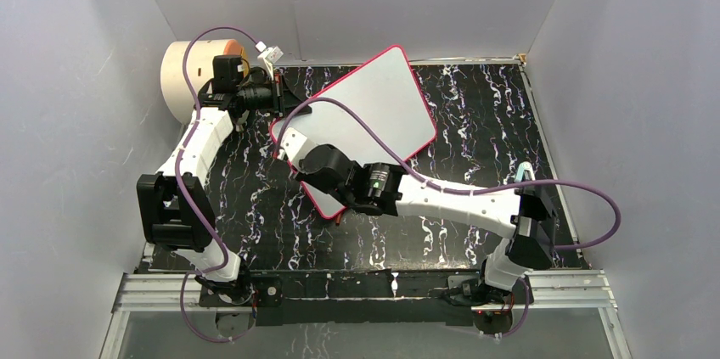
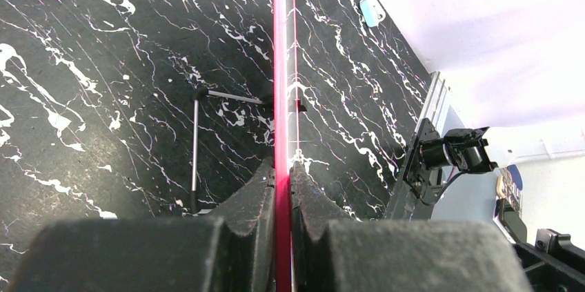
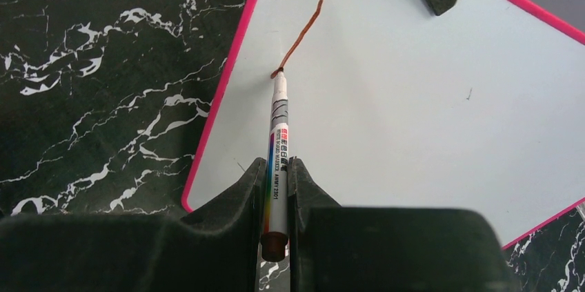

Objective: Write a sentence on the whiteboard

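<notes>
The whiteboard [image 1: 382, 109], white with a pink-red rim, is held up tilted above the black marbled table. My left gripper [image 1: 283, 102] is shut on its far-left edge. The left wrist view shows the rim [image 2: 281, 64] edge-on between the left gripper's [image 2: 281, 171] two pads. My right gripper [image 1: 293, 155] is over the board's near-left corner, shut on a white marker [image 3: 277, 147]. The marker's tip touches the board [image 3: 386, 99] at the end of one reddish-brown stroke [image 3: 301, 35]. That stroke is all that shows of the sentence; no words are visible.
A cream cylinder with an orange face [image 1: 188, 77] stands at the back left behind the left arm. A small teal and white cap [image 1: 523, 174] lies at the right, also in the left wrist view [image 2: 372, 10]. A thin metal rod [image 2: 194, 147] lies beside the board. Grey walls enclose the table.
</notes>
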Available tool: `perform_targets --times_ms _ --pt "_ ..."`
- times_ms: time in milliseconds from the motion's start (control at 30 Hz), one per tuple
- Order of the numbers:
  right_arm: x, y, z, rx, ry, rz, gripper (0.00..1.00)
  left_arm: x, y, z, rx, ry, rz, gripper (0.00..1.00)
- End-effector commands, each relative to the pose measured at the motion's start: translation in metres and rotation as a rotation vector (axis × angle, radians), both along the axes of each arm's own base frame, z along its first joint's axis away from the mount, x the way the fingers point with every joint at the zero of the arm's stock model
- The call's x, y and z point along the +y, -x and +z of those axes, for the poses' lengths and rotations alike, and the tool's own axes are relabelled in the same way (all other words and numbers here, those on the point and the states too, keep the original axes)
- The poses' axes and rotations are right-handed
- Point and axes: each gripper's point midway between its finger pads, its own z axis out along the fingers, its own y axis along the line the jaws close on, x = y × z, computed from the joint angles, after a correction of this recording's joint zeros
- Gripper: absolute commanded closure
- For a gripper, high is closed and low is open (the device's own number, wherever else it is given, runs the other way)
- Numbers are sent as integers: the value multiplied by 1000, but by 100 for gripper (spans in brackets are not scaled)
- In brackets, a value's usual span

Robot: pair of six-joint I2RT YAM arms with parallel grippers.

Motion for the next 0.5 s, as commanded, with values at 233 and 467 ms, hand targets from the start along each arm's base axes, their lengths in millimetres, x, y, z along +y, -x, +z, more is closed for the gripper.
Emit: perform_targets --times_ms 233,467 --pt "1 -21 69 -146 -283 -74 100 -5 20 -7 39 -9 -36 100" --pt "4 -27 67 -150 -296 -82 100 -6 20 -8 41 -9 -36 100"
